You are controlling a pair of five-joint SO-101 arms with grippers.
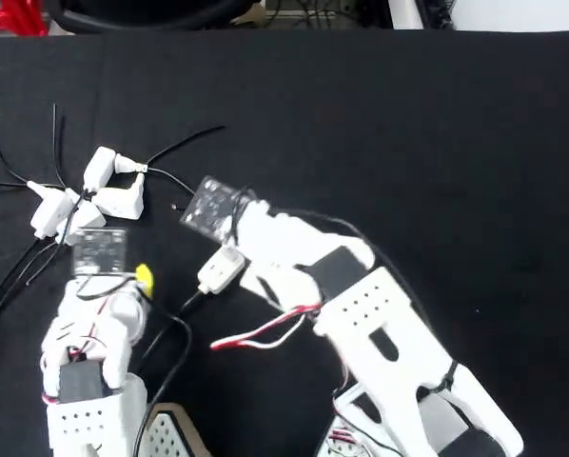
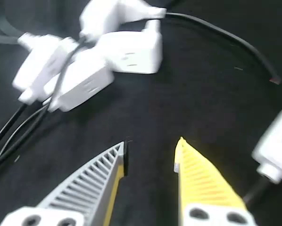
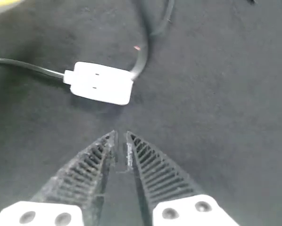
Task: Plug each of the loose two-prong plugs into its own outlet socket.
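Note:
A cluster of white plugs and outlet sockets (image 1: 89, 195) with black cords lies at the table's left. In the left wrist view two socket blocks (image 2: 129, 54) with slots face up, and plug bodies (image 2: 39, 68) lie beside them. My left gripper (image 2: 152, 149) is open with nothing between its grey and yellow fingers, a short way from the cluster. A single white socket (image 1: 220, 268) with a black cord lies between the arms. My right gripper (image 3: 121, 139) is shut on nothing just short of that socket (image 3: 101, 82), whose two slots face up.
The black cloth table (image 1: 427, 143) stretches bare to the right and back. Loose black cable ends (image 1: 185, 141) fan out around the cluster. One cut cable end (image 3: 138, 47) lies beyond the single socket. The right arm (image 1: 380, 324) crosses the near middle.

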